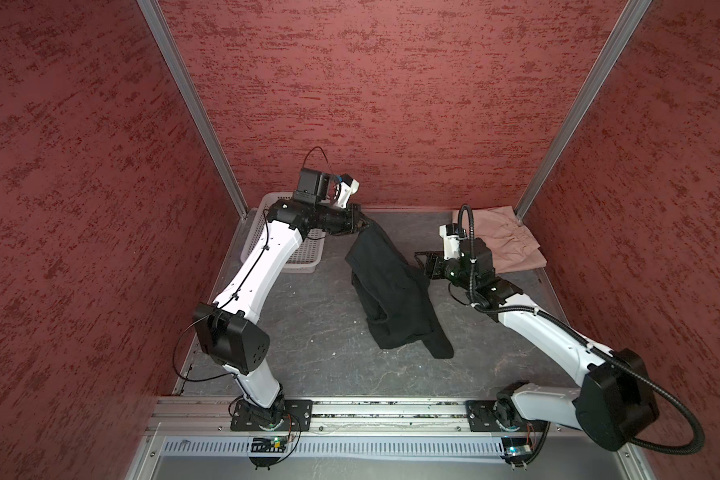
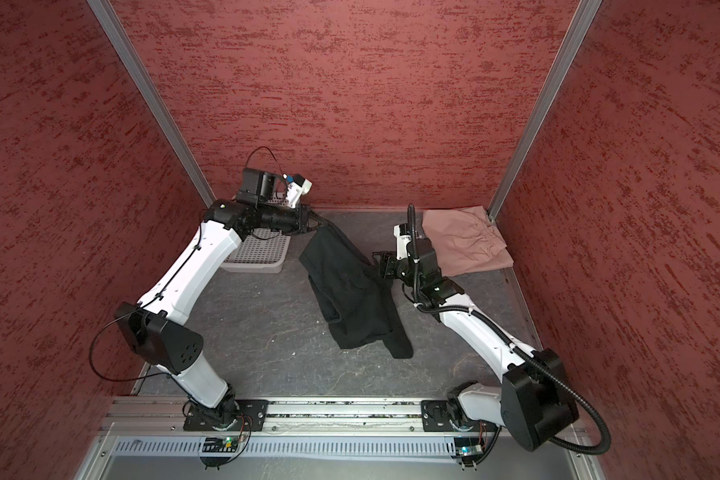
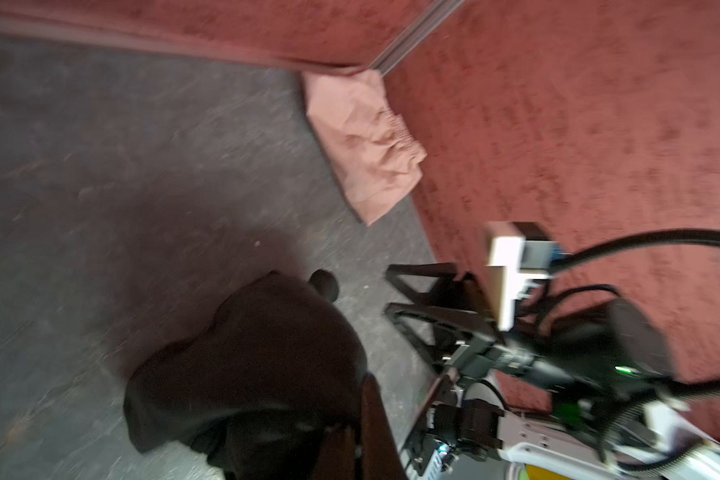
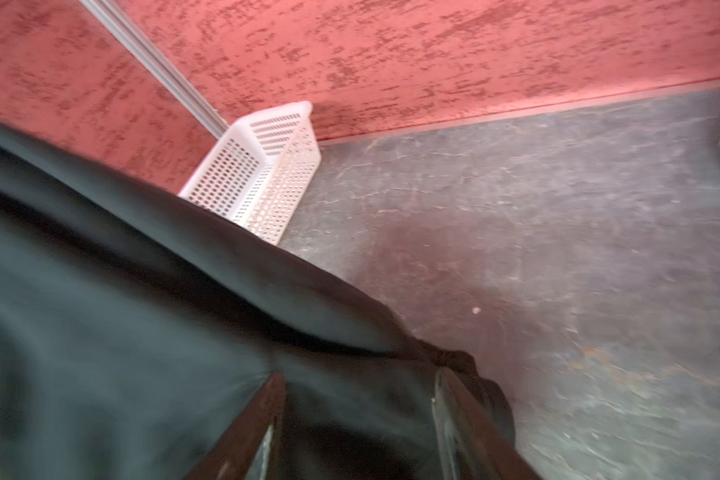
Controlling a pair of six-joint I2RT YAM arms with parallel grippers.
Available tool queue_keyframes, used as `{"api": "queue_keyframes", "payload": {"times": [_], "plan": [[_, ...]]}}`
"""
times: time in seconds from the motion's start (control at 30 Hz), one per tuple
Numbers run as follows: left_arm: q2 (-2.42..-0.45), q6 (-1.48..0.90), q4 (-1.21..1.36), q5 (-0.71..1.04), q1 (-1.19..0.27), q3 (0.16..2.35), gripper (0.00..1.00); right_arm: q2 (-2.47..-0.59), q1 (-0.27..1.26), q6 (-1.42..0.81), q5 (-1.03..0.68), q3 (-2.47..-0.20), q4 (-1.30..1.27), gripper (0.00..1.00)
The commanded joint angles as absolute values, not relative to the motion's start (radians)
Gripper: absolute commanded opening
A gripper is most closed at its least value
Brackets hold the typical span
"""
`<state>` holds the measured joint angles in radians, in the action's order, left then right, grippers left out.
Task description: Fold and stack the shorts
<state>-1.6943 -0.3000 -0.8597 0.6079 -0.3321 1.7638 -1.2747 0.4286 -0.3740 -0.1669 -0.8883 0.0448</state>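
Left fingers [image 1: 362, 225] clench the black shorts [image 1: 391, 299] by a corner, tips lost in cloth. Right fingers [image 1: 422, 262], released and blurred, sit just beside that cloth; pink shorts [image 1: 508, 237] lie behind them, partly covered.

You see black shorts [image 1: 391, 291]: plain, crumpled, top corner pinched in left gripper [image 1: 363, 225], rest draped slack below it, edge just beside right gripper [image 1: 421, 262]. Pink shorts [image 1: 506, 243]: folded flat, gathered waistband, just behind right gripper.

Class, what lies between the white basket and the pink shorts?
The black shorts, gripped at one end by the left hand, and the right hand; both top views show this.
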Motion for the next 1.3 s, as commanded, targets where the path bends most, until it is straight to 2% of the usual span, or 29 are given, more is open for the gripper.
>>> {"api": "queue_keyframes", "payload": {"times": [0.0,0.03,0.07,0.13,0.17,0.27,0.37,0.63,0.7,0.77,0.83,0.93,0.97,1.07,1.1,1.27], "plan": [[-1.665,-0.216,-0.849,0.396,-0.312,1.736,0.21,-1.264,0.425,-0.295,-0.156,-0.926,0.183,0.63],[-1.671,-0.194,-0.864,0.347,-0.307,1.727,0.53,-1.261,0.425,-0.287,-0.176,-0.923,0.198,0.64],[-1.675,-0.176,-0.873,0.305,-0.298,1.714,0.71,-1.258,0.426,-0.286,-0.187,-0.919,0.218,0.65],[-1.680,-0.162,-0.886,0.275,-0.271,1.692,0.85,-1.257,0.426,-0.294,-0.200,-0.910,0.256,0.66],[-1.675,-0.156,-0.894,0.252,-0.260,1.681,0.99,-1.262,0.426,-0.302,-0.192,-0.910,0.287,0.67],[-1.642,-0.118,-0.952,0.142,-0.240,1.673,0.99,-1.287,0.426,-0.332,-0.180,-0.907,0.381,0.70],[-1.602,-0.092,-1.015,0.087,-0.226,1.671,0.99,-1.319,0.416,-0.352,-0.203,-0.871,0.391,0.79],[-1.492,-0.146,-0.934,0.251,-0.302,1.462,0.99,-1.502,0.268,-0.311,-0.283,-0.872,0.186,0.83],[-1.461,-0.189,-0.887,0.311,-0.311,1.403,1.00,-1.569,0.261,-0.248,-0.379,-0.907,0.163,0.83],[-1.435,-0.208,-0.873,0.309,-0.324,1.364,1.00,-1.607,0.265,-0.241,-0.556,-0.908,0.099,0.82],[-1.412,-0.213,-0.878,0.282,-0.332,1.339,0.99,-1.619,0.271,-0.255,-0.659,-0.879,0.013,0.81],[-1.383,-0.216,-0.882,0.263,-0.325,1.306,0.99,-1.652,0.276,-0.238,-0.727,-0.879,0.002,0.72],[-1.375,-0.215,-0.882,0.262,-0.319,1.298,0.99,-1.664,0.280,-0.239,-0.754,-0.883,-0.009,0.62],[-1.360,-0.212,-0.893,0.261,-0.297,1.291,0.99,-1.651,0.323,-0.243,-0.768,-0.913,-0.005,0.14],[-1.356,-0.213,-0.903,0.255,-0.288,1.296,0.99,-1.630,0.347,-0.240,-0.750,-0.931,0.015,0.02],[-1.306,-0.225,-0.926,0.249,-0.213,1.293,0.99,-1.537,0.505,-0.306,-0.723,-1.000,-0.018,0.00]]}}
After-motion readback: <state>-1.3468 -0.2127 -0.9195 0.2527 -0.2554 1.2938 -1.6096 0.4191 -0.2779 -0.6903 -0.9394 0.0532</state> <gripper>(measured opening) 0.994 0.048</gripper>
